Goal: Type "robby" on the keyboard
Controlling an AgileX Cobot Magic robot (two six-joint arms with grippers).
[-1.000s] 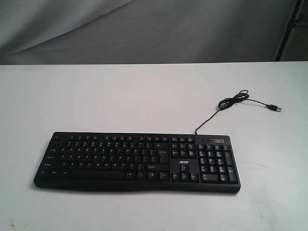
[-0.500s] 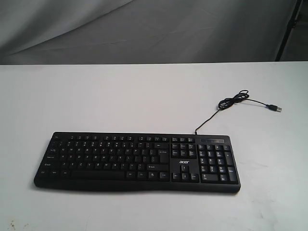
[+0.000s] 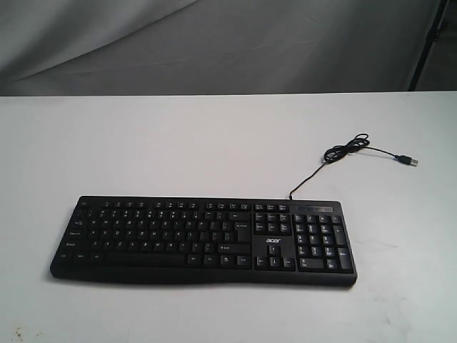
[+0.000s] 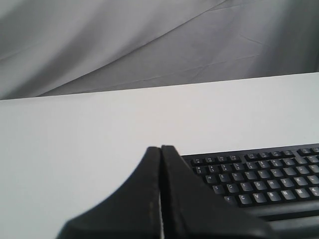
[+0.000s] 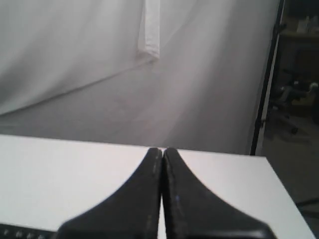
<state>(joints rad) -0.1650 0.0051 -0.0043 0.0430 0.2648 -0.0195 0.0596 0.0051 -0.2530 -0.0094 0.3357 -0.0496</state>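
The black keyboard (image 3: 203,241) lies flat near the front of the white table (image 3: 178,143), number pad at its right end, a small white logo above the arrow keys. Its thin cable (image 3: 335,157) curls away to a USB plug (image 3: 408,161) at the right. Neither arm shows in the exterior view. In the left wrist view my left gripper (image 4: 160,148) is shut, empty, with the keyboard (image 4: 259,179) beyond and to one side of its tips. My right gripper (image 5: 162,150) is shut too, over bare table, with only a sliver of the keyboard (image 5: 20,233) at the frame's corner.
A grey cloth backdrop (image 3: 214,43) hangs behind the table's far edge. A dark stand pole (image 3: 426,43) rises at the back right, seen as a pole (image 5: 266,89) in the right wrist view, with dim room clutter beyond it.
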